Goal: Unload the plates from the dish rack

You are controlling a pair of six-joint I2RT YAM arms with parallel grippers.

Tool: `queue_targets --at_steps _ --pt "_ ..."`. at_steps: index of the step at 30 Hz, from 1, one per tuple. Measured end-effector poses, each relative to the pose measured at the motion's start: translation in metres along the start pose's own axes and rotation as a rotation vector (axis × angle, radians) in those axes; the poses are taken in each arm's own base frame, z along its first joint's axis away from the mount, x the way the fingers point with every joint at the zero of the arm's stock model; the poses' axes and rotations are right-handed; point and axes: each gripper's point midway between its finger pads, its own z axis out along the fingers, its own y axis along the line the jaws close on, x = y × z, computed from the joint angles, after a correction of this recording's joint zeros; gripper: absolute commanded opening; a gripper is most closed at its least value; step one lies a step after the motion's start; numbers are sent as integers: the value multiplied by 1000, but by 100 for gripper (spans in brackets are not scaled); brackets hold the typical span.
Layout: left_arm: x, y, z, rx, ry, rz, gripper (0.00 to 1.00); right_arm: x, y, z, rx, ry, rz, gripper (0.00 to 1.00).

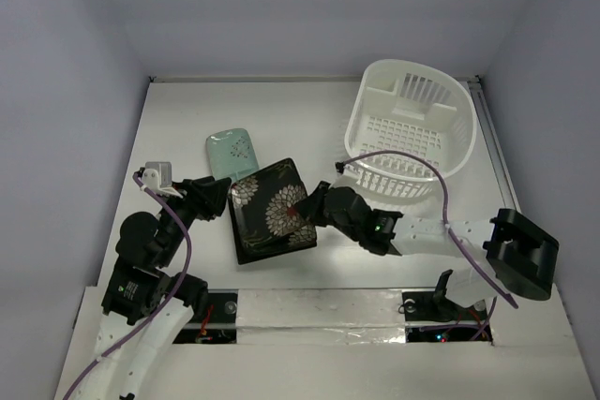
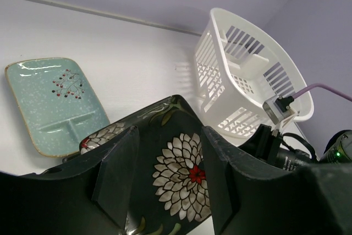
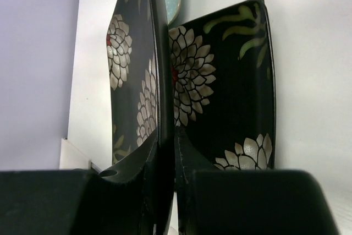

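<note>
White surface (image 1: 178, 110), pale lavender walls (image 1: 66, 72) boxing it in on three sides. Dish rack (image 1: 394, 180) sits on the right, towards the back wall. My right hand (image 1: 302, 209) is clamped on the edge of one flower plate (image 3: 137, 53), which is tilted up over the second flower plate (image 3: 225, 81) lying flat mid-surface. My left hand (image 2: 169, 133) has its fingers apart at the plates' left side, gripping nothing. Mint plate (image 1: 232, 151) lies flat just behind them, well apart from the rack.
</note>
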Motion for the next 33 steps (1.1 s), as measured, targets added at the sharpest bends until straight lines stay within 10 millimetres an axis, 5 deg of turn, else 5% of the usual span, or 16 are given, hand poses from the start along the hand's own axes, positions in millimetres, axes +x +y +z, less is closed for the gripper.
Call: queue_targets --at_steps 18,21,28,33 --pt "0 0 0 0 0 0 46 22 -24 10 70 32 67 16" --pt "0 0 0 0 0 0 46 22 -20 11 56 30 89 27" --pt "0 0 0 1 0 0 48 21 -10 12 16 27 137 72" --pt "0 -1 0 4 1 -2 56 23 -12 12 24 29 132 88"
